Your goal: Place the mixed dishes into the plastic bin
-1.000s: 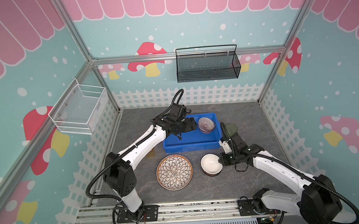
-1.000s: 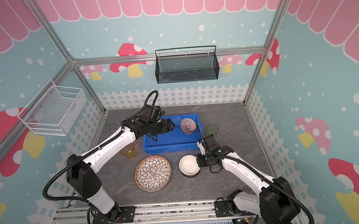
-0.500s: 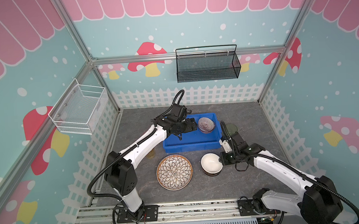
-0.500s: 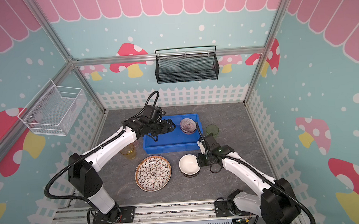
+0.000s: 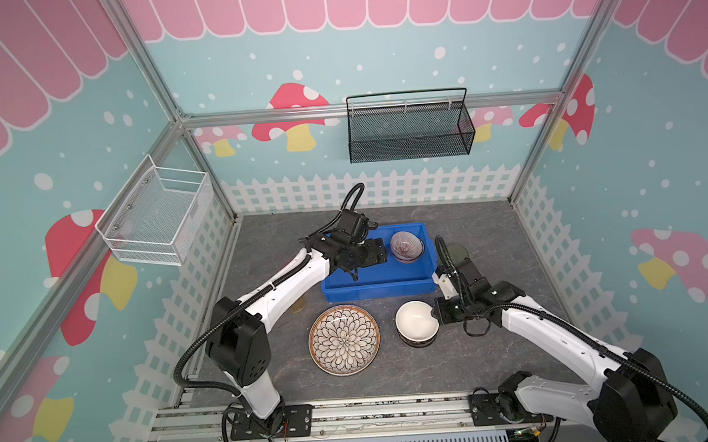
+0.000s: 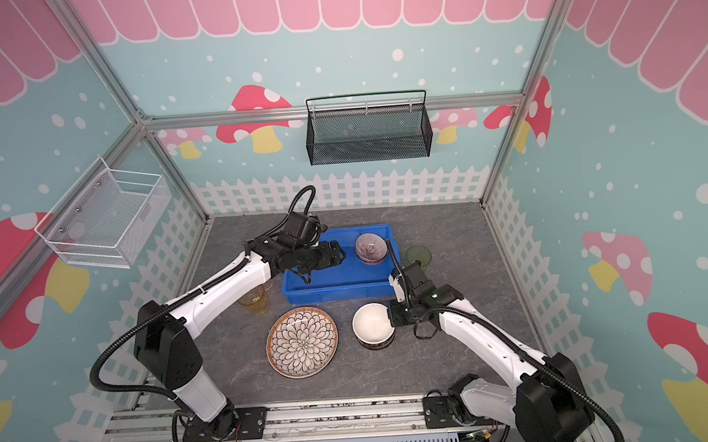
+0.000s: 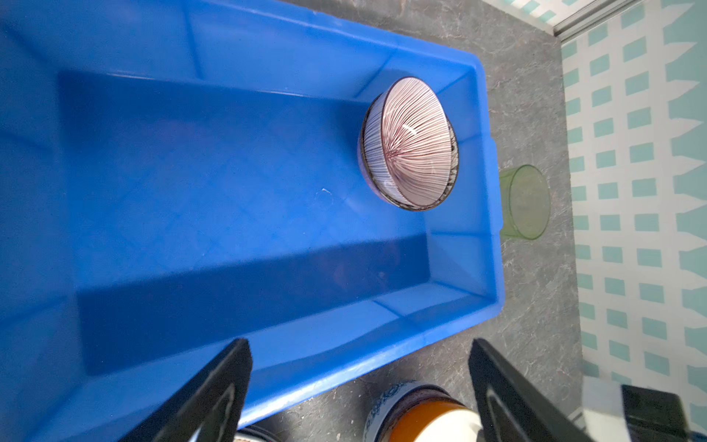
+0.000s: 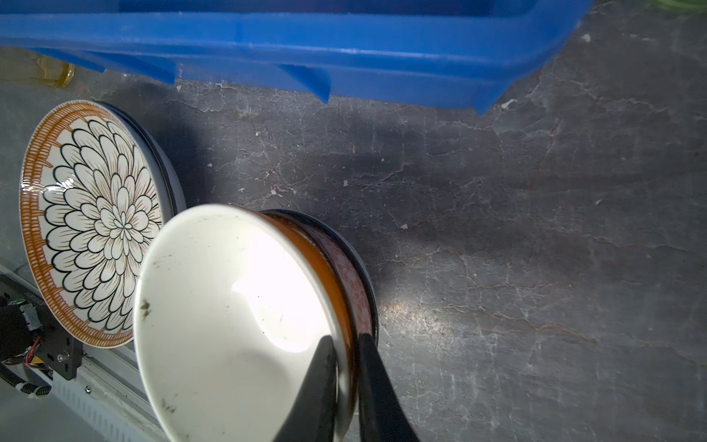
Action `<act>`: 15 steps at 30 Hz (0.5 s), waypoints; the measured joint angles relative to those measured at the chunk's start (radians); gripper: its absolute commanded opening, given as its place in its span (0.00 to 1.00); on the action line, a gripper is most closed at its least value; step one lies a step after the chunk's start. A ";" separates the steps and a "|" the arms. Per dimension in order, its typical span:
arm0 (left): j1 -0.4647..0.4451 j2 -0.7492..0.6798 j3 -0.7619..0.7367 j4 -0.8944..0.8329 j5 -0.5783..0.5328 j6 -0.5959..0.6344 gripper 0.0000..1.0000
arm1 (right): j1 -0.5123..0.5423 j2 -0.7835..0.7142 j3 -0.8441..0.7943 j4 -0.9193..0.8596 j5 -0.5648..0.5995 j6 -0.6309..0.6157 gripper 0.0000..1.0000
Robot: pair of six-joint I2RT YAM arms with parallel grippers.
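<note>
Barely any change; your right pincer (image 8: 346,338) stays clenched on the white bowl (image 8: 229,306) rim; left pincer (image 7: 359,342) released over the plastic bin (image 7: 267,46); open the right one next.

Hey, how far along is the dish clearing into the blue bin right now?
Done: a striped bowl sits in the blue bin. In hand: the right gripper is shut on the white bowl's rim; the left gripper hangs open over the bin. Left: the petal plate, amber cup and green cup, all outside the bin.
</note>
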 measured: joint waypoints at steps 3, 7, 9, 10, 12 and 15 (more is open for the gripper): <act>0.000 -0.003 -0.032 0.000 0.000 0.000 0.89 | 0.001 -0.007 0.000 0.004 -0.002 0.001 0.14; -0.002 -0.024 -0.076 0.000 0.000 0.000 0.89 | 0.001 -0.018 0.004 0.010 0.000 0.001 0.13; -0.005 -0.042 -0.097 0.000 0.000 -0.001 0.89 | 0.001 -0.019 0.004 0.013 0.000 0.001 0.14; -0.008 -0.053 -0.110 0.002 0.000 -0.003 0.89 | 0.001 -0.019 0.004 0.014 0.000 0.001 0.14; -0.013 -0.074 -0.132 0.003 0.000 -0.005 0.89 | 0.001 -0.019 0.004 0.014 -0.001 0.001 0.14; -0.017 -0.091 -0.150 0.003 0.000 -0.009 0.89 | 0.001 -0.019 0.004 0.018 -0.001 0.000 0.21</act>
